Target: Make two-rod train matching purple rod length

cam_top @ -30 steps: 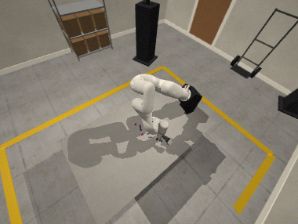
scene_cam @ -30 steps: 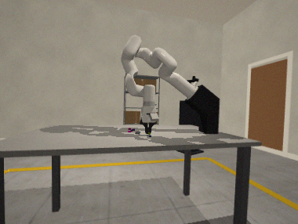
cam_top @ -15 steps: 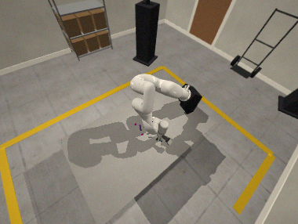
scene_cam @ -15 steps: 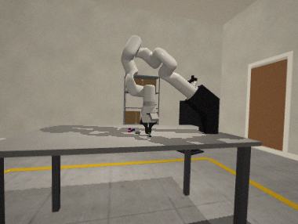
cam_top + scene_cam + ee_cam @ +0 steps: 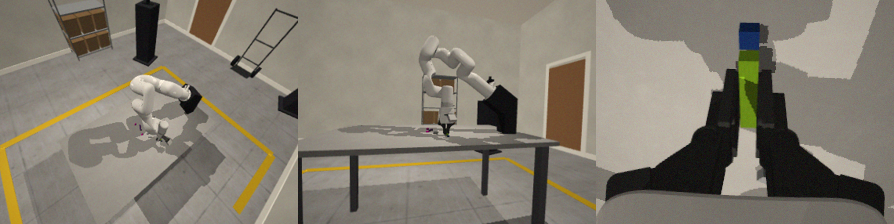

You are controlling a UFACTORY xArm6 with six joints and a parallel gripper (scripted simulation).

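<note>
My gripper (image 5: 748, 88) (image 5: 447, 132) is shut on the lime rod (image 5: 748, 100) (image 5: 447, 134), low over the table. The rod runs lengthwise between the fingers. The blue rod (image 5: 749, 39) lies just beyond its far end, nearly in line with it. Little or no gap shows between them; whether they touch, and whether the lime rod rests on the table, I cannot tell. The purple rod (image 5: 140, 128) lies apart, left of the gripper in the top view, with small magenta pieces (image 5: 136, 124) (image 5: 427, 130) near it.
A greyish rod (image 5: 435, 132) lies between the gripper and the magenta pieces in the exterior view. Shadows of the arm cross the table (image 5: 396, 145) and make small things hard to see. The arm's black base stand (image 5: 507, 111) stands at the right.
</note>
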